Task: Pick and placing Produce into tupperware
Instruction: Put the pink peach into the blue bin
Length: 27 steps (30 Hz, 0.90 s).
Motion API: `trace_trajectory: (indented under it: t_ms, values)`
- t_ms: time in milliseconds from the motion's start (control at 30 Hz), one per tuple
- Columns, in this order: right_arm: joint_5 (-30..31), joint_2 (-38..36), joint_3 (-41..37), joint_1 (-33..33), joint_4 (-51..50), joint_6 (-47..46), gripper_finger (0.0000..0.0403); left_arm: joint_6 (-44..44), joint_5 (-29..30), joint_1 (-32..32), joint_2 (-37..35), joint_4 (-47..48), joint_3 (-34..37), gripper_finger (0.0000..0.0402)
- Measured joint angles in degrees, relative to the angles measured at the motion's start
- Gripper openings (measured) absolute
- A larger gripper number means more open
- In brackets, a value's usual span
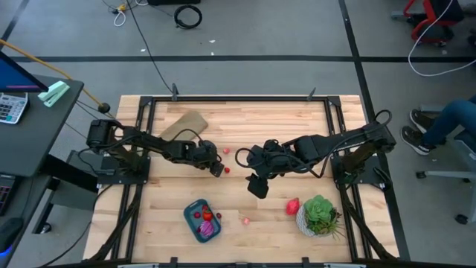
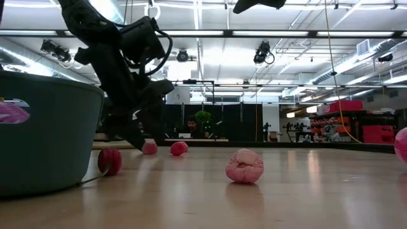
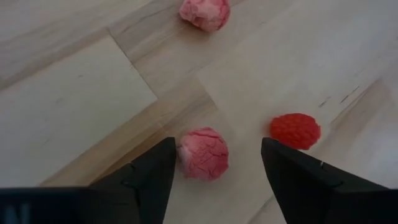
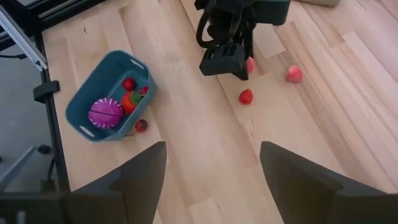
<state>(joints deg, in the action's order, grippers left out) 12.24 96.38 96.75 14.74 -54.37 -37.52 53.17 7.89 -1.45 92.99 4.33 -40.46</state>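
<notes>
1. My left gripper [image 3: 214, 165] stood wide open low over the table [image 1: 260, 123], a pink berry [image 3: 204, 154] unheld between its fingers.
2. My right gripper [image 4: 211, 168] hovered open, empty.
3. The teal tupperware [image 1: 192, 221] sat near the table's front edge, holding produce.

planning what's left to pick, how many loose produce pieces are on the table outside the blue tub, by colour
pale pink crinkled balls: 3
red berries: 2
magenta-pink piece beside the potted plant: 1
total: 6
</notes>
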Motion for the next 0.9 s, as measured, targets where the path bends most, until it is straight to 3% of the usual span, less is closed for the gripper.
trace_trajectory:
  t_ms: [300, 900]
  values:
    - [0.0, 0.0, 0.0, 0.0, 0.0, 0.0, 0.0269, 0.2, 0.2, 0.0, 0.1, 0.3, 0.0, 0.0207]
    - [0.0, 0.0, 0.0, 0.0, 0.0, 0.1, 0.0269, 3.2, -2.2, 0.0, 0.0, 0.6, 0.0, 0.0073]
